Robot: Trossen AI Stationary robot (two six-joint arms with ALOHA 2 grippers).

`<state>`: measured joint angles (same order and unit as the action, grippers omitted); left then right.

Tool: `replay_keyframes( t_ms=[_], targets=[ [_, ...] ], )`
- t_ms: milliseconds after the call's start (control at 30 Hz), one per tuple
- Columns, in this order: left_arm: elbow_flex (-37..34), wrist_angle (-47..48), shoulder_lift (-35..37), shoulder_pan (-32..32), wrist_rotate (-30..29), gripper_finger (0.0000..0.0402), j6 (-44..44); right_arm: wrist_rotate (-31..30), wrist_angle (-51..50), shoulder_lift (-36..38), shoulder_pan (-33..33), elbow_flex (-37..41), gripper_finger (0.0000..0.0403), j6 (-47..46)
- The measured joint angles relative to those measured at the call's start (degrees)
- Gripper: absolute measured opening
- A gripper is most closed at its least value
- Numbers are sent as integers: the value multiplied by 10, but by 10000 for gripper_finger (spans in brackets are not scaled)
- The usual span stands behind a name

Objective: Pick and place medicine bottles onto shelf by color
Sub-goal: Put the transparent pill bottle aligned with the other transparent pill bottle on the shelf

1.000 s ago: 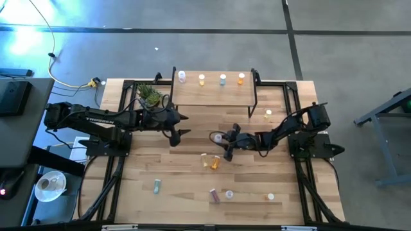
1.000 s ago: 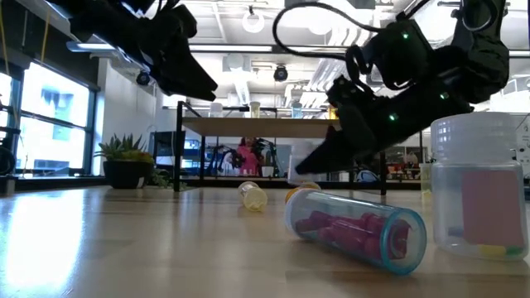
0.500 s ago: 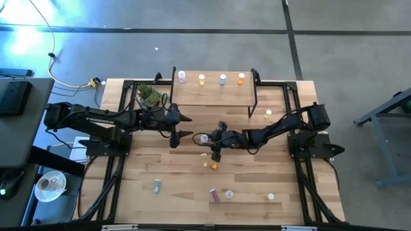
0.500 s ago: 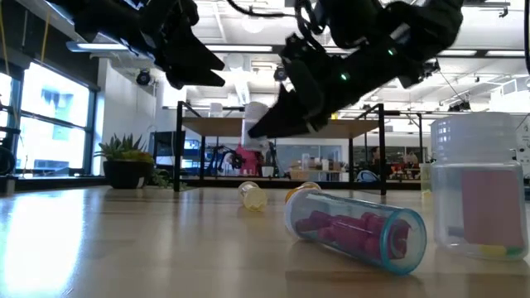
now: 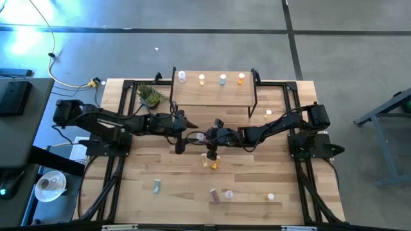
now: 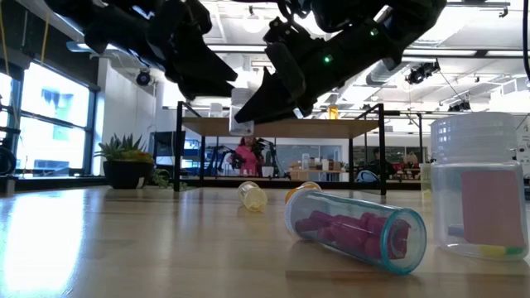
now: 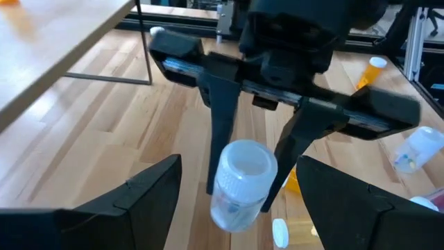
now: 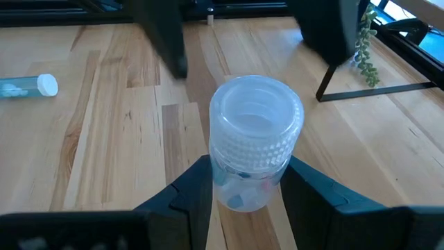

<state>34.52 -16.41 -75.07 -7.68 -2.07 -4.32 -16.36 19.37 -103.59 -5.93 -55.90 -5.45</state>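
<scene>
a small clear plastic medicine bottle with white ribbed cap (image 8: 254, 142) is pinched by the right gripper (image 5: 204, 136) above the table middle, in front of the light wood shelf (image 5: 212, 95). its long axis is roughly upright, cap up, with the spread left gripper (image 5: 182, 136) just beside it.

clear bottle (image 6: 491, 184) cut off at right edge, shelf bottles (image 5: 201, 79) too small to read

Four bottles (image 5: 201, 79) atop shelf (image 5: 212, 95)
</scene>
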Motion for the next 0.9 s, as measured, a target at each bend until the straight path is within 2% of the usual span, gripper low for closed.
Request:
replay_keyframes(
  t_ms=[667,900],
  targets=[
    [0,-36,-39,-2,-5,275,0,0,11,0,8,-1,135,-26],
    [0,-38,-39,-2,-5,252,0,0,14,0,8,-1,135,-26]
  ],
)
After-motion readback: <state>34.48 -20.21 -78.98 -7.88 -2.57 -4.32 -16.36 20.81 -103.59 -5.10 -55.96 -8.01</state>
